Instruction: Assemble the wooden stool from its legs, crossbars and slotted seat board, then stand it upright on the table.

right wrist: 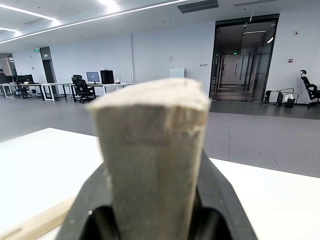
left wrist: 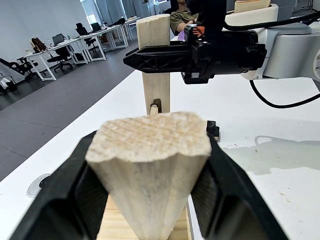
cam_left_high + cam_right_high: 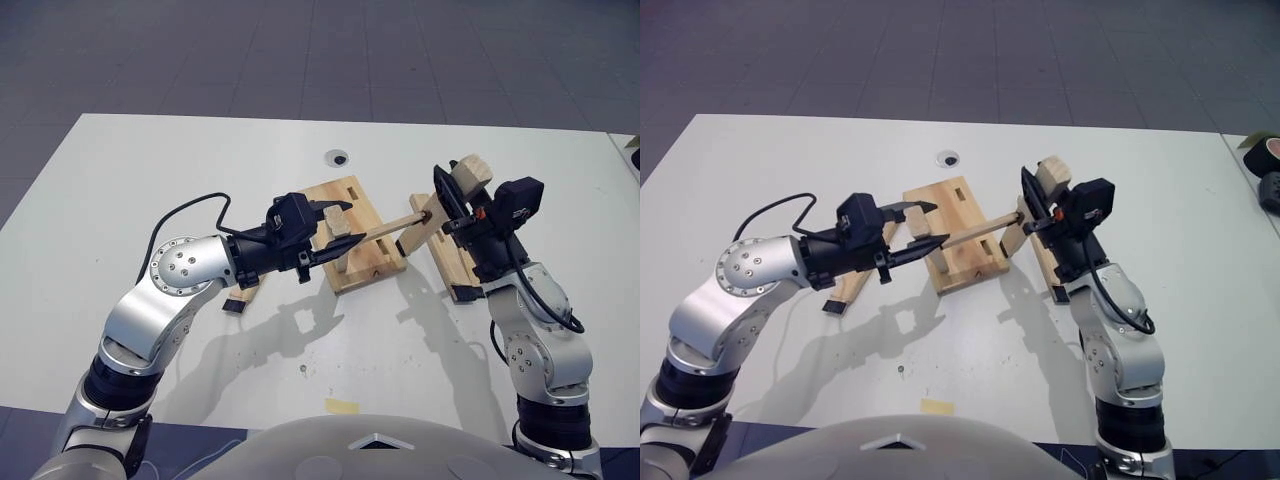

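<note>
Left jaws clenched on a leg [image 2: 150, 160], right jaws on the slotted leg [image 3: 470, 176]. Crossbar [image 3: 390, 226] runs lengthwise between us, tip at my right-hand slot [image 2: 156, 104].

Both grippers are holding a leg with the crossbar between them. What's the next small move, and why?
Probably ease the right gripper with the right leg toward the left leg in the left gripper. The crossbar spans between them above the seat board, so pressing along it should seat its ends.

Bright, even indoor light from ceiling strip lights [image 1: 25, 11]. Soft shadows fall nearward on the white table [image 3: 120, 180].
</note>
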Tool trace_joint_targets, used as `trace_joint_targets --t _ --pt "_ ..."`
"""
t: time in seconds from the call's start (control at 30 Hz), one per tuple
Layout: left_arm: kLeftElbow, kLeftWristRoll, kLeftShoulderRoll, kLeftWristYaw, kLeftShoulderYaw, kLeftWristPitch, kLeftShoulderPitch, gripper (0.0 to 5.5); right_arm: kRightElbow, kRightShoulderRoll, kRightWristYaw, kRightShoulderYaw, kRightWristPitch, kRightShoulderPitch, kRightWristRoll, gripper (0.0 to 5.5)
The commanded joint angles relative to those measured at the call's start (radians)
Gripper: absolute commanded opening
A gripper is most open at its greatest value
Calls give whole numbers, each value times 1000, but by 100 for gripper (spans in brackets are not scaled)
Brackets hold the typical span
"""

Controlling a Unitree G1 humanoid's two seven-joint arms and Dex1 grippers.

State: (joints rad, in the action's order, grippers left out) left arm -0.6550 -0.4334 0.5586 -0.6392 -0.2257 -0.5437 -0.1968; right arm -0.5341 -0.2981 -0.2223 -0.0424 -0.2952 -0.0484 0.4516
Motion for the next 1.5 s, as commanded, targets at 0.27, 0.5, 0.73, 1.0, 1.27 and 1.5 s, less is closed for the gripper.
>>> trace_joint_targets --t 0.27,0.5,0.73,1.0,1.27,1.5 --pt "10 23 -29 39 -50 -39 66 204 10 -15 -45 124 42 45 -175 100" --pt "15 11 -21 30 -27 -39 72 204 45 18 -30 118 115 70 -243 100" --pt "44 2 -26 37 -7 -38 64 204 34 36 -104 108 80 33 -136 100" --pt "43 4 -36 45 -10 -44 67 204 -30 5 -155 111 39 88 -77 100" --pt "54 7 -22 29 -7 -44 58 204 -27 61 -51 -20 -196 108 173 101" --pt "67 16 -19 19 -13 -39 47 203 41 9 -47 -3 -365 59 192 100"
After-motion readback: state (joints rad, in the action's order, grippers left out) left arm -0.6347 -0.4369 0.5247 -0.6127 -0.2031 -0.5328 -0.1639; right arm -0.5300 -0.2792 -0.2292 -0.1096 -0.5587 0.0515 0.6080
